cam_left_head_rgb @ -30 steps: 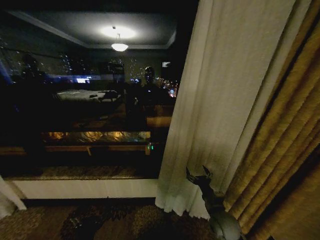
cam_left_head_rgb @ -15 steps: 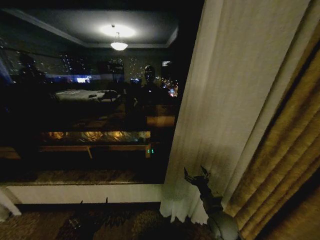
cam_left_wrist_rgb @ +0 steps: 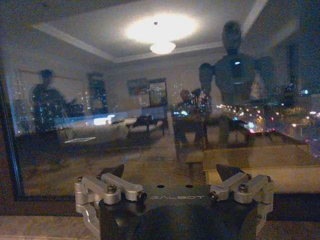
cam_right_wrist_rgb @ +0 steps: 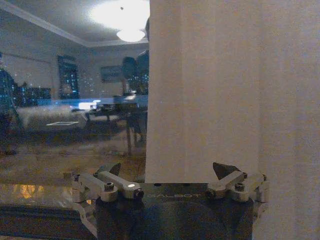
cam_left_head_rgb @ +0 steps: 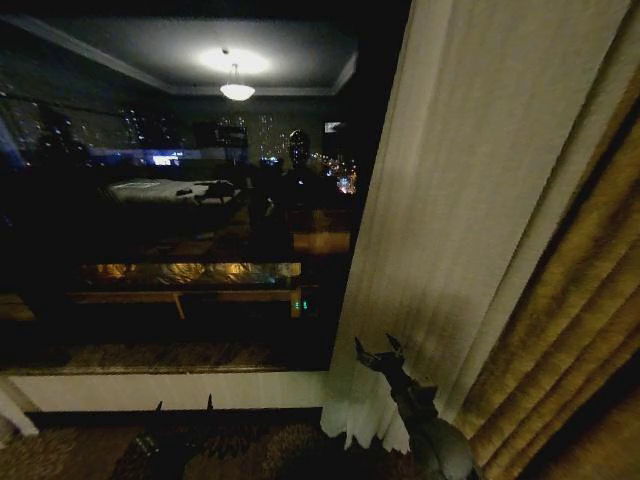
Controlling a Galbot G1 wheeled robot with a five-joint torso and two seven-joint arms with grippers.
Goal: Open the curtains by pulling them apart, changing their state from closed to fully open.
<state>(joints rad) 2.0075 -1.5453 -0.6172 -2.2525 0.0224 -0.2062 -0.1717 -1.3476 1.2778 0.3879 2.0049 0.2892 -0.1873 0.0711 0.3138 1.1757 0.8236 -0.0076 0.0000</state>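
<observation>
Sheer off-white fabric fills the right half of the head view: one of the curtains (cam_left_head_rgb: 450,200) hangs in vertical pleats, its long axis running from the top of the picture down to a ruffled hem just above the floor. Its free edge slants slightly, leaning rightward toward the top, and faces the bare glass on the left. The same panel (cam_right_wrist_rgb: 220,90) stands directly ahead of the right wrist camera, covering the middle and far side of that view. A sliver of pale fabric at the lower left corner of the head view (cam_left_head_rgb: 12,408) is too small and dark to tell whether it is the other panel.

Right of the sheer panel, touching it along its length, hangs a thick golden-brown drape (cam_left_head_rgb: 570,330) with heavy folds.

Left of the panel is the dark window glass (cam_left_head_rgb: 180,220), reflecting a ceiling lamp (cam_left_head_rgb: 238,92) and a lit room, with city lights beyond. Below it runs a stone sill (cam_left_head_rgb: 170,355) over a white wall strip, then patterned carpet (cam_left_head_rgb: 250,445).

The right gripper (cam_left_head_rgb: 374,348) is raised in front of the lower part of the sheer panel, near its free edge; its jaws stand apart with nothing between them. The left gripper (cam_left_head_rgb: 183,404) sits low before the sill, facing the uncovered glass, jaws also spread wide and empty.
</observation>
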